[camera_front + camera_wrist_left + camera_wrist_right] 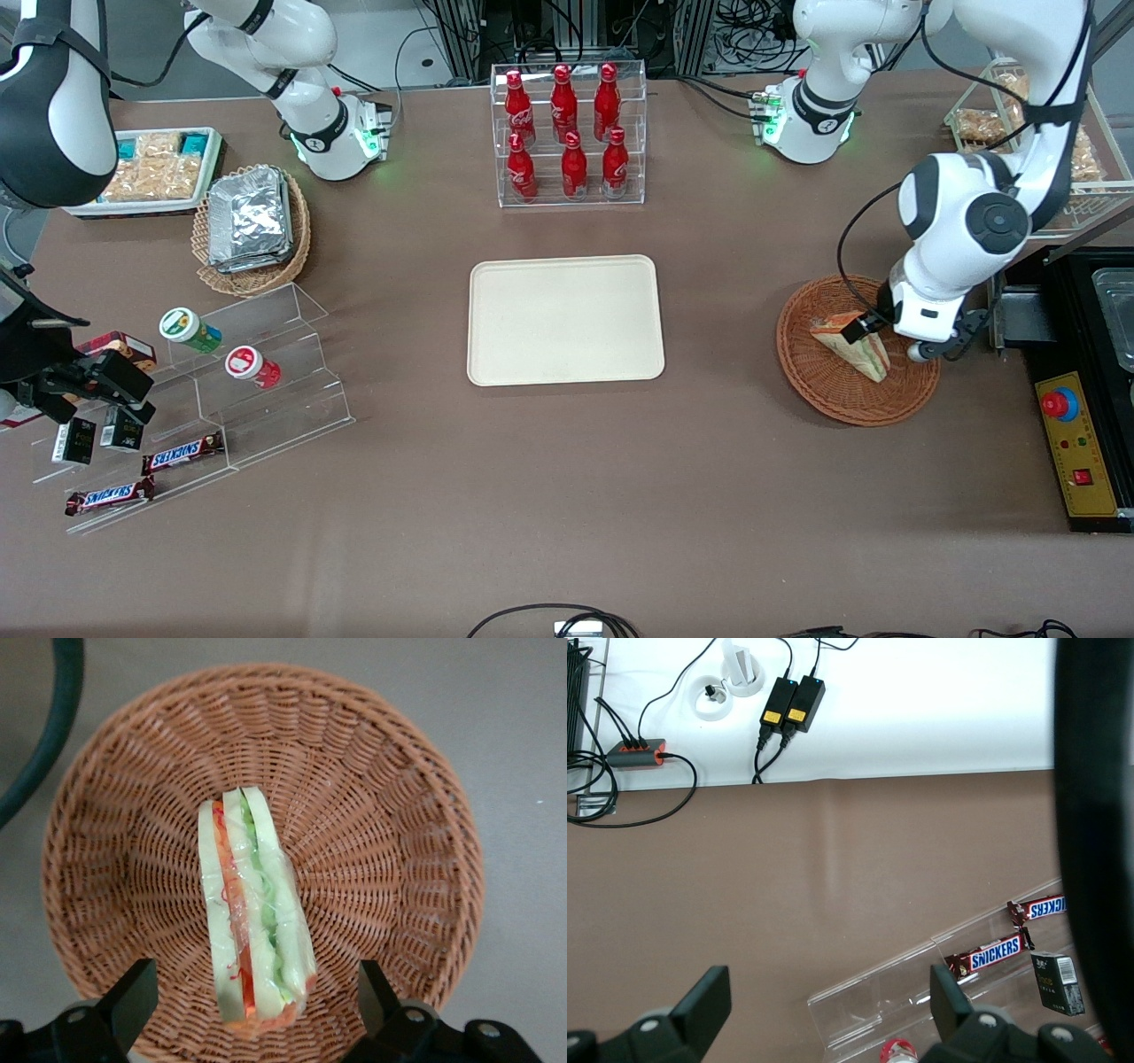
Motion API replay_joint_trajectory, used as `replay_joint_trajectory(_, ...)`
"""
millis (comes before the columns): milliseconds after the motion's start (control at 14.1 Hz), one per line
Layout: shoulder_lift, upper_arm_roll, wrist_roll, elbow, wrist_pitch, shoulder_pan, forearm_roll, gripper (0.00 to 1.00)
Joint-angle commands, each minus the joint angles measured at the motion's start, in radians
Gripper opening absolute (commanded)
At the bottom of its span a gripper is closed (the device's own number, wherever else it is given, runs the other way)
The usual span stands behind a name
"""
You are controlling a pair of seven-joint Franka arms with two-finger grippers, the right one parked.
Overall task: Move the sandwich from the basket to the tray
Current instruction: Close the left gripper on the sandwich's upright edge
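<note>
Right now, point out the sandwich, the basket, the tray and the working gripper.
sandwich (255, 912), left wrist view, wrapped filling edge.
basket (399, 850), left wrist view, woven wall.
tray (565, 321), front view, bare middle.
gripper (257, 1005), left wrist view, open around the sandwich.

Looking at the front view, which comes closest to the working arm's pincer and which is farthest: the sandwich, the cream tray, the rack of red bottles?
Pincer open above the basket.
1. Sandwich, directly beneath it.
2. Tray, mid-table.
3. Bottle rack, farthest from the camera.

Left arm bent low, wrist down — gripper fingers spread wide, apparently touching nothing.
</note>
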Motion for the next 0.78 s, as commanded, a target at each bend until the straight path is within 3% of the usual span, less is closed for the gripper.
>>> replay_joint_trajectory(0,0.026,0.0,-0.037,-0.046,0.092,0.0,0.011,1.0)
replay_joint_trajectory(496,0.083,0.021,-0.037,-0.048,0.141,0.0,0.009,1.0)
replay_joint_trajectory(638,0.085,0.026,-0.043,-0.046,0.143,0.0,0.008,0.95)
replay_joint_trajectory(709,0.091,0.028,-0.058,-0.043,0.143,0.0,0.008,0.88)
